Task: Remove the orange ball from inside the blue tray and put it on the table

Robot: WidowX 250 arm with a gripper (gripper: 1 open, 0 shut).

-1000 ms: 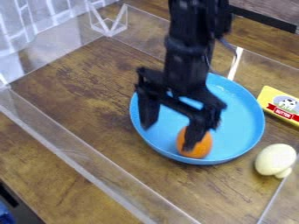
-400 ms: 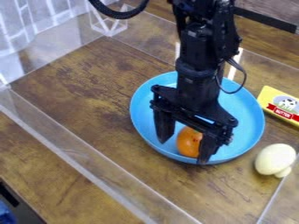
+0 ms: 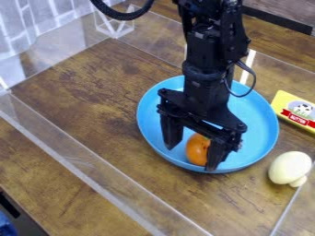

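1. Inside the blue tray point(image 3: 255, 141), toward the near rim: the orange ball point(image 3: 197, 149), just below and between the fingertips of the gripper point(image 3: 193, 154) as seen from this camera, partly covered by the right-hand finger.
2. Jaws apart, with orange showing in the gap; contact on either side impossible to tell, likewise true height above the ball.
3. Only one arm in view, so no choice of nearer hand. No long axis to match on a round thing; centring probably more important than wrist turn.
4. Round, glossy orange skin, with a dark dimple hard to make out here. Likely to roll if pinched off-centre.
5. Probably next: settle around the middle, close evenly, then lift over the rim toward the table point(image 3: 87, 88), perhaps to the left.
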